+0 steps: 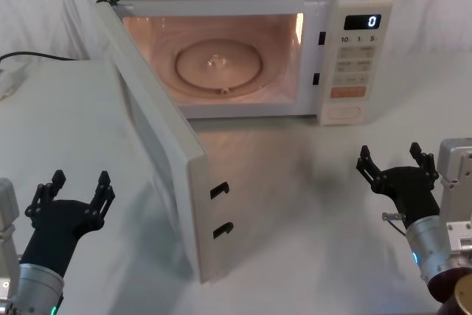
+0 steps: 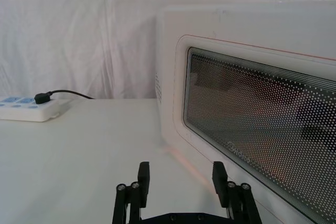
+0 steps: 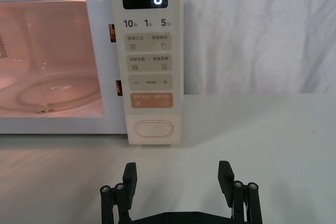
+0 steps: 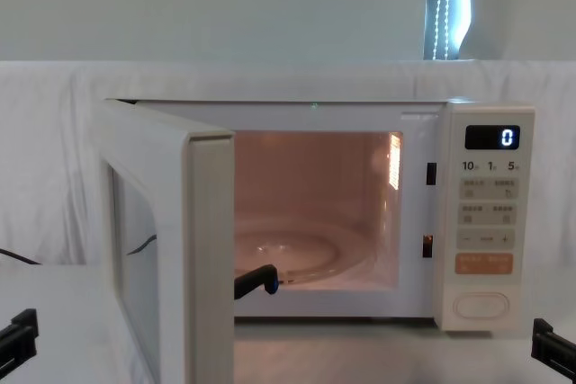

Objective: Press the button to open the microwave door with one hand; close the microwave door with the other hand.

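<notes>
**Listener:** Microwave door — where does it stand, and where are your jaws?

**Operator:** My left gripper (image 1: pixel 77 186) has its two fingers spread apart, holding nothing. It hovers low over the table at about 8 o'clock in the head view. The microwave door (image 1: pixel 158 149) is swung wide open. It is hinged at the oven's left side, and its free edge with two latch hooks reaches toward me at about 6 o'clock. From the left jaws, the door's outer face lies at roughly 2 o'clock, near but not touching. In the left wrist view its dark glass window (image 2: pixel 262 129) sits just beyond the fingertips.

**Listener:** And the other arm?

**Operator:** My right gripper (image 1: pixel 391 164) is also spread open and empty, at 4 o'clock in the head view. The button (image 3: pixel 153 129) lies ahead and to the left of it at about 10 to 11 o'clock, well apart, at the foot of the control panel (image 3: pixel 146 61).

**Listener:** Which arm should close the door?

**Operator:** I judge the left; it is nearer the outer face, whose long axis runs away from me toward the hinge. A push rightward should swing it shut.

**Listener:** Anything hard to make out?

**Operator:** The hinge is hidden, and the chest view cuts off both grippers at its bottom corners.
</notes>
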`<state>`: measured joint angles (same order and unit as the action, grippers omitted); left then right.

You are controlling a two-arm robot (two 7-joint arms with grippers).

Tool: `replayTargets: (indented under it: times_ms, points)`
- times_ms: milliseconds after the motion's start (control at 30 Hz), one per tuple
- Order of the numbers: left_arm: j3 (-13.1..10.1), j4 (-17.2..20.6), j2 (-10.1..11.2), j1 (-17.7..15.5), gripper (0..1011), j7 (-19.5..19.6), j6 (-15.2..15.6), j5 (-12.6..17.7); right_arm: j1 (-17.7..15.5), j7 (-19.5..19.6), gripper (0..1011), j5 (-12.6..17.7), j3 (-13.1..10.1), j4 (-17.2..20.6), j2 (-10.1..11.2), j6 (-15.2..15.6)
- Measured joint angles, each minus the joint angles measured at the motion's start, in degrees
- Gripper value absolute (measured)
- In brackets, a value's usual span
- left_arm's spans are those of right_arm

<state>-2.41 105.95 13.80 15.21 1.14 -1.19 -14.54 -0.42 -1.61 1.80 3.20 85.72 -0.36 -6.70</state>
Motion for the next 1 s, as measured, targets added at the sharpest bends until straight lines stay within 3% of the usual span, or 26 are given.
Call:
replayTargets:
  times_ms: [67,467,833,1000]
  points:
    - [0.0,0.0,0.0,0.0,761,0.0,0.0,0.0,0.0,0.0,1002,0.0,0.0,0.0,0.0,0.0]
    - [0.0,0.0,0.0,0.0,322,0.0,0.0,0.0,0.0,0.0,1002,0.0,0.0,0.0,0.0,0.0]
    - [0.0,0.0,0.0,0.0,0,0.0,0.0,0.0,0.0,0.0,1002,0.0,0.0,0.0,0.0,0.0]
    - [0.0,0.0,0.0,0.0,0,0.0,0.0,0.0,0.0,0.0,1002,0.0,0.0,0.0,0.0,0.0]
